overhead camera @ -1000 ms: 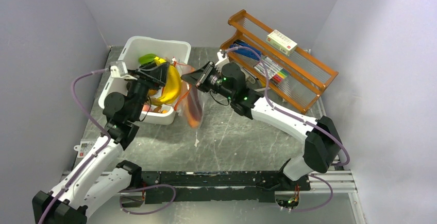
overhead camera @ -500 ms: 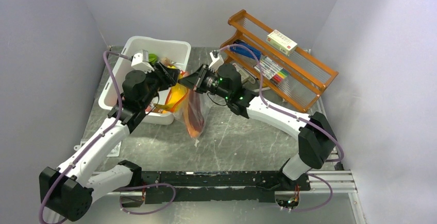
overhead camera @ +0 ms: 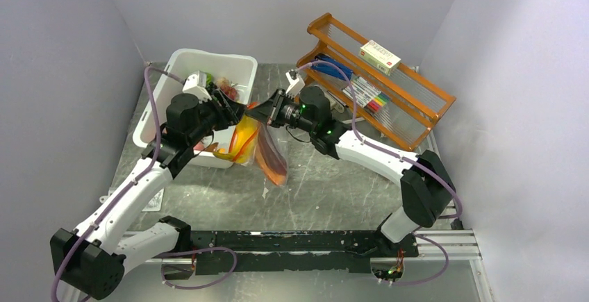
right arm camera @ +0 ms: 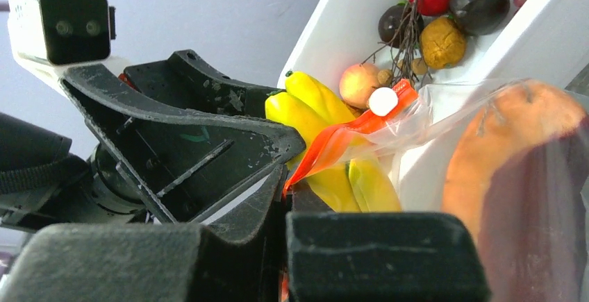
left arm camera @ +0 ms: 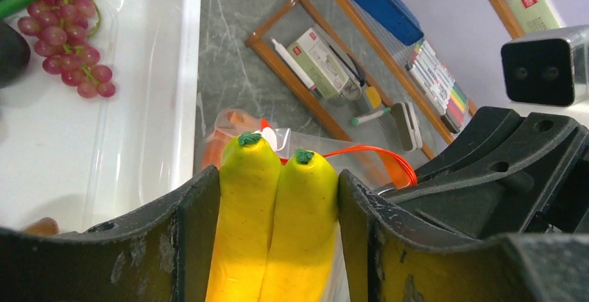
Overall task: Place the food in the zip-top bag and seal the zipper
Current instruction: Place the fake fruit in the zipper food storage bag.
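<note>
Two yellow plastic bananas [left arm camera: 251,208] clamped in left pincer [left arm camera: 278,180] | one clear orange-zippered bag [overhead camera: 272,155] pinched in right pincer [overhead camera: 258,112] | white box [overhead camera: 380,56] print unreadable

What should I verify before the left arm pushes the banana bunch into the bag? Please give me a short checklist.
1. Banana bunch clamped between the left fingers: ok.
2. Right fingers shut on the zip-top bag at its zipper: ok.
3. Bag mouth open wide enough for the bunch: cannot tell.
4. Bunch tips aimed into the mouth: cannot tell.
5. Slab inside the bag: ok.
</note>
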`<state>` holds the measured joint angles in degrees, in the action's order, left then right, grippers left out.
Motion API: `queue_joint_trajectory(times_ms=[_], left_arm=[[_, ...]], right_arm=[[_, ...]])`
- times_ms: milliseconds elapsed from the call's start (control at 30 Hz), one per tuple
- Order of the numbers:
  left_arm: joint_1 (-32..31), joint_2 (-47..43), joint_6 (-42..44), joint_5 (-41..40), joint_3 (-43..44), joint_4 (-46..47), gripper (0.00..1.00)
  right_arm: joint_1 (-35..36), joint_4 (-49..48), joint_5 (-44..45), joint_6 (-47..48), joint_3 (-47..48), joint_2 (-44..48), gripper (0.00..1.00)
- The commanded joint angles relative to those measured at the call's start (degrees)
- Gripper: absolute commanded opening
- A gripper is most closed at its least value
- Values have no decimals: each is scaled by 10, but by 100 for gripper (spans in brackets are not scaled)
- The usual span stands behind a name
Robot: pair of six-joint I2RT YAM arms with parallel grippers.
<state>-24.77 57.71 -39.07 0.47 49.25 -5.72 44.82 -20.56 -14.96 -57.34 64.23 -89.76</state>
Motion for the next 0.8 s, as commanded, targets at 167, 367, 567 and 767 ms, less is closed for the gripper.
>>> queue_joint_trajectory(times_ms=[167, 367, 567, 767], left_arm=[[-9, 17, -9, 97, 40, -77, 32], [-9, 10, -10, 148, 104, -122, 68], [-9, -15, -20, 201, 120, -135, 79], [-9, -30, 38, 164, 166, -211, 84]], right_arm=[[-4, -139, -63, 2, -62, 24, 0], [-29, -258, -131, -41, -148, 41, 0], [-50, -323, -157, -69, -213, 59, 0], [-78, -378, -183, -100, -252, 61, 0]])
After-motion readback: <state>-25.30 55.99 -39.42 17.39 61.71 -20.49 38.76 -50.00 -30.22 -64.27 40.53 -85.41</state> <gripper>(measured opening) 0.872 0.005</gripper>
